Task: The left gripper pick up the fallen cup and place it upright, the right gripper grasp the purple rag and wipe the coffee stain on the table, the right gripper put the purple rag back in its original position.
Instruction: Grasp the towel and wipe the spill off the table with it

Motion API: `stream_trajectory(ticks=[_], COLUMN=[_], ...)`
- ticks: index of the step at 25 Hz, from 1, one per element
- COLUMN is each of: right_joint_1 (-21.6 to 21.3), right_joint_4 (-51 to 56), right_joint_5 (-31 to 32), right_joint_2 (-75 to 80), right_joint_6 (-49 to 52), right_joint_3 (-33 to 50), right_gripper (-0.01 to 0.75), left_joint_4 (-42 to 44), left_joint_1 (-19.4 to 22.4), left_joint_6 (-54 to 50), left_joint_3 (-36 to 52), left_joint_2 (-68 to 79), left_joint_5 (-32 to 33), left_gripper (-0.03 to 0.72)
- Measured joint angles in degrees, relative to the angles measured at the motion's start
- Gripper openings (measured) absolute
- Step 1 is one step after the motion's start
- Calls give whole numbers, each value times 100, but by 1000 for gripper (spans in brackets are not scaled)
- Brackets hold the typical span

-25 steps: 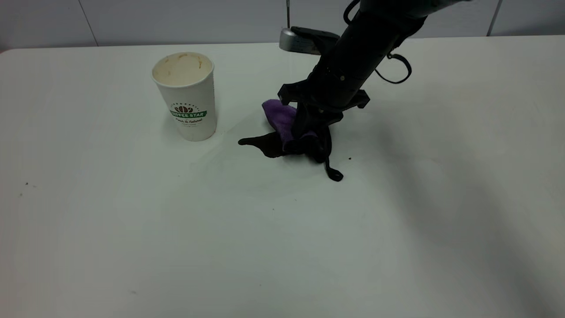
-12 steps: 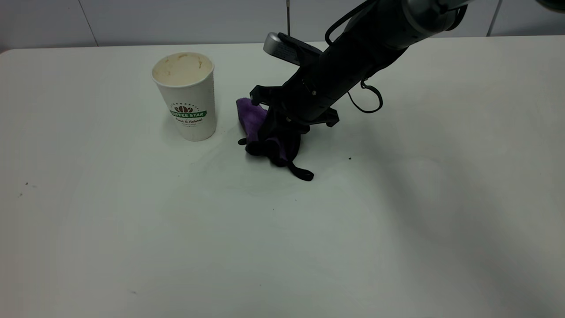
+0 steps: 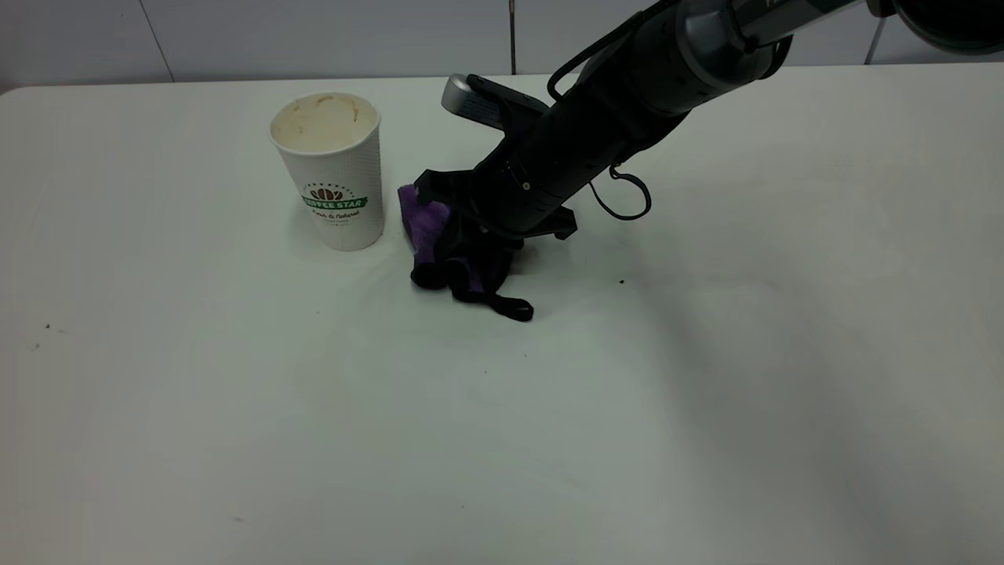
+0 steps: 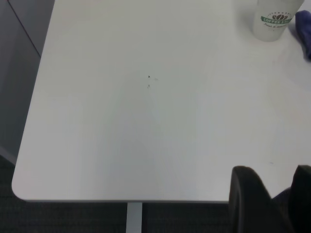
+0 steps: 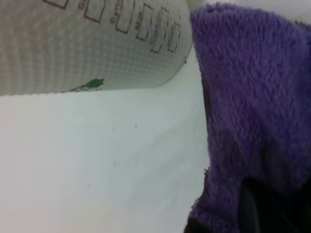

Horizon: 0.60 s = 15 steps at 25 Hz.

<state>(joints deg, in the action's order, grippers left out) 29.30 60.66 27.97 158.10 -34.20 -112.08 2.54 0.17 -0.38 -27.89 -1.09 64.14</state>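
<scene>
We see the right gripper [image 3: 463,243] clenched on the purple rag [image 3: 423,224], pressed to the worktop [image 3: 502,408] centre-frame, just beside the upright cup [image 3: 333,169]. Left gripper [image 4: 269,194]: released.

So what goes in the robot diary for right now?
wiping | right gripper presses purple rag on table beside upright cup | stain hidden

Tall white textured paper cup [image 3: 332,173] with green band, stood upright on the white table [image 3: 314,408], bunched purple fuzzy rag [image 3: 427,227] just beside it
</scene>
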Motion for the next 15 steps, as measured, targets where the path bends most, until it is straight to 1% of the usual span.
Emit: stream_trajectory(ticks=[5, 11, 15], right_joint_1=[49, 49, 49], right_joint_4=[142, 303, 329], right_joint_5=[-480, -1248, -1579], right_joint_2=[0, 0, 0], right_joint_6=[5, 50, 90], right_joint_3=[0, 0, 0], right_gripper=[73, 73, 73], left_joint_4=[0, 0, 0], left_joint_1=[0, 0, 0], left_joint_6=[0, 0, 0], left_joint_3=[0, 0, 0], left_joint_2=[0, 0, 0], left_joint_5=[0, 0, 0], left_gripper=[242, 242, 242])
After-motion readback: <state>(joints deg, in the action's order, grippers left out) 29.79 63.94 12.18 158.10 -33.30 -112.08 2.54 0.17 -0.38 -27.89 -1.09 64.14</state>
